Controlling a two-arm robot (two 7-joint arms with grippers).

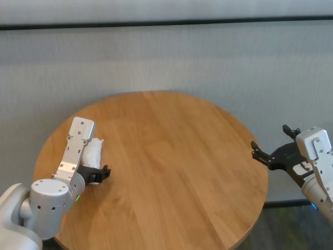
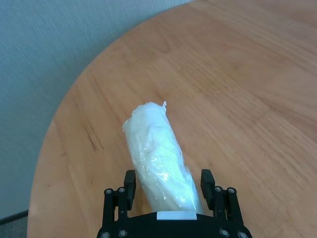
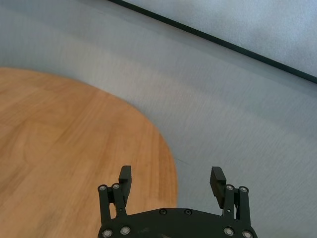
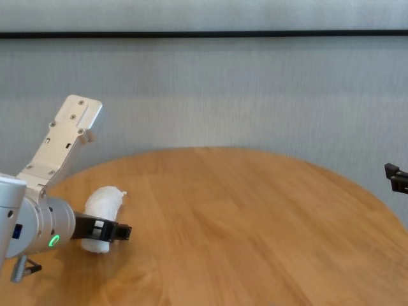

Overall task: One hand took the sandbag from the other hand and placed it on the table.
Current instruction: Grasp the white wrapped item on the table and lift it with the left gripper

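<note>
The white lumpy sandbag sits between the fingers of my left gripper, the one with the green light, low over the left part of the round wooden table. In the left wrist view the sandbag runs out from between the fingers, which are still open around it, its twisted tip pointing away. The chest view shows the sandbag at table level. My right gripper, blue-lit, is open and empty just off the table's right edge; it also shows in the right wrist view.
A grey wall with a dark horizontal strip stands behind the table. The table's right edge lies under my right gripper. Bare wood spans the table's middle.
</note>
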